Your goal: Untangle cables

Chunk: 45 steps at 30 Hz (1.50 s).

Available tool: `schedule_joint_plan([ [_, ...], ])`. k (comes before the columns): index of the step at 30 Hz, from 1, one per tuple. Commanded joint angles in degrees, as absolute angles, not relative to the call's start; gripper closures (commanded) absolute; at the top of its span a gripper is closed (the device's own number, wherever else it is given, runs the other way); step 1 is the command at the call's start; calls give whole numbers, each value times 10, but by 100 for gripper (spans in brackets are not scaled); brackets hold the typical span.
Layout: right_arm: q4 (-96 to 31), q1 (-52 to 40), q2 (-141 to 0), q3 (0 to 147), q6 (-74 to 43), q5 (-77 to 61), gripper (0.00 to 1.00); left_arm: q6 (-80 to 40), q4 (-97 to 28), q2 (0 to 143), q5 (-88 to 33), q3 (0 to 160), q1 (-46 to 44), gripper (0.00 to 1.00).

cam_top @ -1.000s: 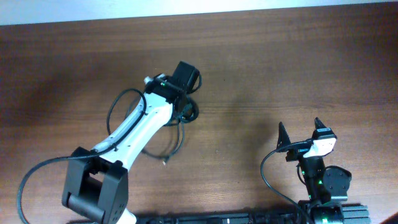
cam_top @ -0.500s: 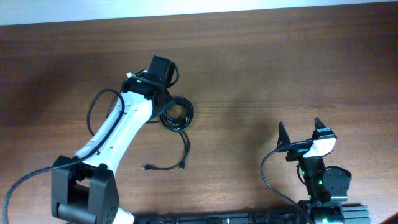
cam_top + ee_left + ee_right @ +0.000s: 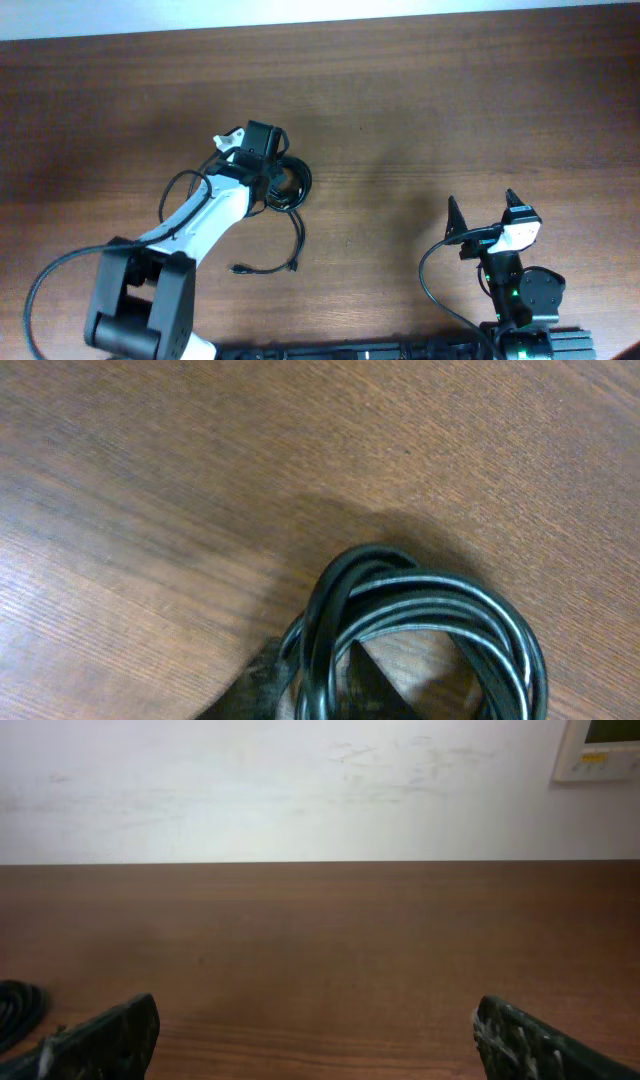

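Left gripper part open at the coil of cables; right gripper splayed.

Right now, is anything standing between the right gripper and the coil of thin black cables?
Nothing visible. Only bare brown wooden table lies between the right gripper and the coil of thin black cables.

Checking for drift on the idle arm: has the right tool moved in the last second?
No. The black-fingered right tool stays put, open, near the brown wooden table's front edge.
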<state>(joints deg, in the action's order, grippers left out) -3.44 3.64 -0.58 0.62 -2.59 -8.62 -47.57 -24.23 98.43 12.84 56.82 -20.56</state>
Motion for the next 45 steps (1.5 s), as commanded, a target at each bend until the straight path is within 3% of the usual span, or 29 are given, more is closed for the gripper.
schedule_joint_plan([
  [1, -38, 34, -3, 3, -23, -85, 1, -472, -215, 1013, 129, 564, -206, 93],
  [2, -38, 34, -3, 3, -23, -85, 1, -472, -213, 1013, 129, 564, -206, 90],
  [3, -38, 34, -3, 3, -23, -85, 1, -470, -218, 1013, 129, 564, -206, 78],
  [6, -38, 34, -3, 3, -23, -85, 1, -466, -218, 1022, 133, 563, -206, 67],
  [7, -38, 34, -3, 3, -23, -85, 1, -466, -217, 1026, 133, 563, -206, 68],
  [9, -38, 34, -3, 3, -23, -85, 1, -466, -215, 1049, 133, 563, -206, 98],
  [10, -38, 34, -3, 3, -23, -85, 1, -466, -214, 1050, 137, 563, -205, 100],
  [16, -38, 34, -3, 3, -23, -85, 1, -468, -308, 884, 161, 631, -201, 100],
  [18, -38, 34, -3, 3, -23, -85, 1, -520, -353, 834, 161, 631, -201, 100],
  [23, -38, 34, -3, 3, -23, -83, 1, -561, -387, 800, 19, 631, -201, 100],
  [26, -37, 34, -4, 3, -24, -107, 1, -563, -387, 800, 8, 631, -201, 100],
  [27, -36, 34, -4, 3, -59, -128, 1, -593, -388, 800, 8, 631, -201, 100],
  [29, -31, 34, -4, 3, -409, -197, 1, -707, -392, 800, -19, 631, -201, 100],
  [30, -28, 34, -4, 3, -572, -297, 1, -741, -391, 800, -42, 631, -201, 100],
  [31, -28, 34, -4, 3, -592, -318, 1, -755, -391, 800, -58, 631, -201, 100],
  [36, -57, 34, -17, 26, -549, -375, 1, -711, -293, 800, -158, 631, -200, 100],
  [40, -143, 34, -183, 134, -509, -404, 1, -730, -279, 800, -190, 631, -200, 100],
  [43, -53, 34, -321, 179, -474, -523, 1, -731, -238, 800, -264, 631, -199, 100],
  [45, 6, 34, -403, 179, -473, -534, 1, -647, -216, 800, -300, 631, -200, 100],
])
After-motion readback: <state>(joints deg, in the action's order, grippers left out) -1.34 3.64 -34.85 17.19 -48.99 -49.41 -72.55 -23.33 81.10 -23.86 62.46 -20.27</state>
